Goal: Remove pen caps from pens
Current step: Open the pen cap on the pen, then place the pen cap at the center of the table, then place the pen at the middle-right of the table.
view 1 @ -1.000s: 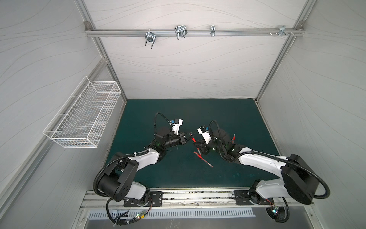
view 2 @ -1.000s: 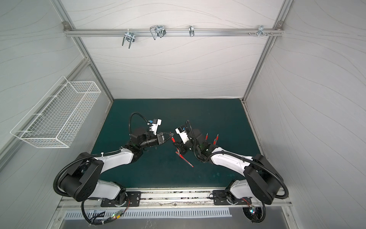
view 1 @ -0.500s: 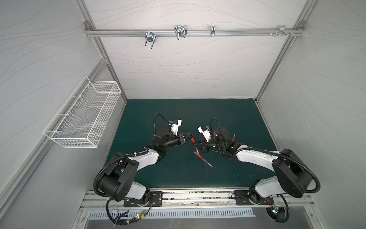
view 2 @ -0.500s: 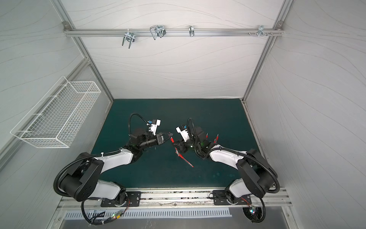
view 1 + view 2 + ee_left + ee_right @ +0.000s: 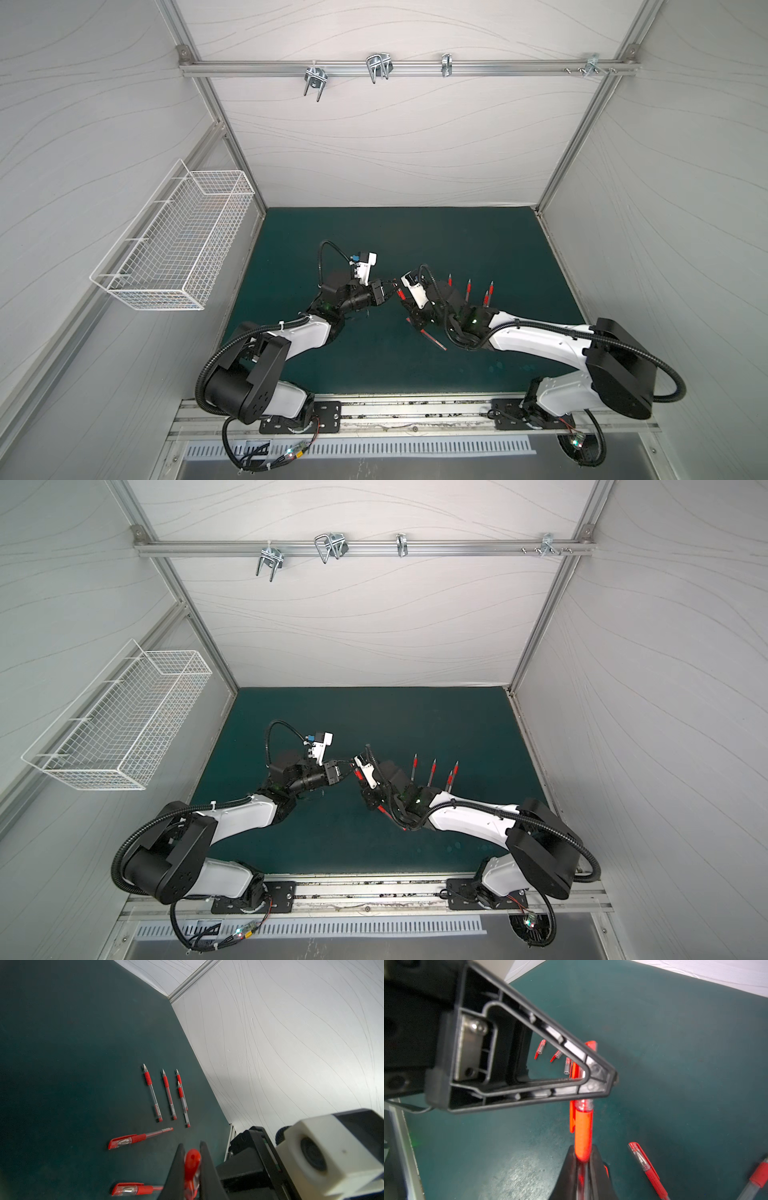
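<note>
Over the middle of the green mat, a red capped pen [image 5: 583,1126] spans between my two grippers. My left gripper [image 5: 192,1159] is shut on its pen cap [image 5: 192,1160], whose red clip [image 5: 572,1118] runs alongside the barrel. My right gripper [image 5: 583,1154] is shut on the pen's clear barrel, just below the red grip band. In both top views the held pen [image 5: 400,293] [image 5: 356,771] shows between the left gripper [image 5: 391,289] and the right gripper [image 5: 406,305]. Several uncapped pens [image 5: 152,1093] [image 5: 468,286] [image 5: 433,771] lie side by side near the right wall. Three loose pen caps [image 5: 540,1049] lie beyond the left fingers [image 5: 529,1064].
Two capped pens [image 5: 141,1138] [image 5: 135,1189] lie on the mat [image 5: 62,1064] near the grippers, and one of them [image 5: 645,1163] shows beside my right fingers. A capped pen [image 5: 430,337] lies under the right wrist. A white wire basket [image 5: 174,249] hangs on the left wall.
The right arm has shifted slightly around the held pen. Both grippers have stayed shut and the left arm has hardly moved.
</note>
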Controlling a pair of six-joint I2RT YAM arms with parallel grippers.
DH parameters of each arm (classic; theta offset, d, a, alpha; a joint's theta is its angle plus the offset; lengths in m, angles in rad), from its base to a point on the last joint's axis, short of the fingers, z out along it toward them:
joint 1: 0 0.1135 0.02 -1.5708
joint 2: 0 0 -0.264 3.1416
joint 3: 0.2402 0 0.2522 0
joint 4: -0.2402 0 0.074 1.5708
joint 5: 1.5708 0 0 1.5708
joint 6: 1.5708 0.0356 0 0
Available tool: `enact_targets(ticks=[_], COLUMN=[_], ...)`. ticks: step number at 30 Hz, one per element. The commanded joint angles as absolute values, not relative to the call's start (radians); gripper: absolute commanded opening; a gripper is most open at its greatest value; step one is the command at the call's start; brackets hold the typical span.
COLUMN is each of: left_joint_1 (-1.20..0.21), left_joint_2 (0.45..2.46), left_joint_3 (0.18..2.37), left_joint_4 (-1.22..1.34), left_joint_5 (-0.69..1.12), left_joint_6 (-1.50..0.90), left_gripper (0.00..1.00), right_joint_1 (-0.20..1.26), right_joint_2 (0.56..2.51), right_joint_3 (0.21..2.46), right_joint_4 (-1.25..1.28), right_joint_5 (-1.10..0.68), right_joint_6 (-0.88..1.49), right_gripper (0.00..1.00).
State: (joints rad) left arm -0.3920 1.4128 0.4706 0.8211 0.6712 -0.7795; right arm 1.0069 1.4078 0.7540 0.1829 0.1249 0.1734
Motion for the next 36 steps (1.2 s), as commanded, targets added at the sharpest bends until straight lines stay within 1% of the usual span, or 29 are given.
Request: enact_targets(ticks=[1,4,6,9,12,15,20,28,36], left_joint_1=[-0.361,-0.359,-0.358,-0.356,-0.354,-0.354,-0.351,-0.351,-0.351], left_joint_2=[1.390,1.384,1.381,1.382,1.384,1.379,1.382,1.373,1.324], left_joint_3=[0.486,0.485,0.483,0.481,0.482,0.479,0.479,0.479,0.490], left_joint_4=[0.911,0.914,0.913,0.915,0.922,0.922,0.920,0.900,0.705], left_joint_5=[0.586,0.589,0.586,0.584,0.589,0.588,0.584,0.571,0.438], left_joint_6=[-0.793,-0.795,-0.794,-0.794,-0.800,-0.800,-0.802,-0.791,-0.740], left_gripper=[0.00,0.00,0.00,0.00,0.00,0.00,0.00,0.00,0.00], right_joint_1=[0.968,0.873,0.819,0.769,0.753,0.752,0.765,0.773,0.766], right_joint_2=[1.391,1.403,1.417,1.442,1.454,1.458,1.438,1.405,1.295], right_joint_3=[0.724,0.692,0.671,0.657,0.656,0.662,0.671,0.656,0.591], right_joint_4=[0.169,0.250,0.310,0.364,0.377,0.370,0.309,0.310,0.322], right_joint_5=[-0.140,-0.354,-0.460,-0.548,-0.580,-0.580,-0.500,-0.444,-0.274], right_joint_6=[0.158,0.238,0.290,0.341,0.355,0.352,0.314,0.305,0.305], right_gripper=[0.00,0.00,0.00,0.00,0.00,0.00,0.00,0.00,0.00])
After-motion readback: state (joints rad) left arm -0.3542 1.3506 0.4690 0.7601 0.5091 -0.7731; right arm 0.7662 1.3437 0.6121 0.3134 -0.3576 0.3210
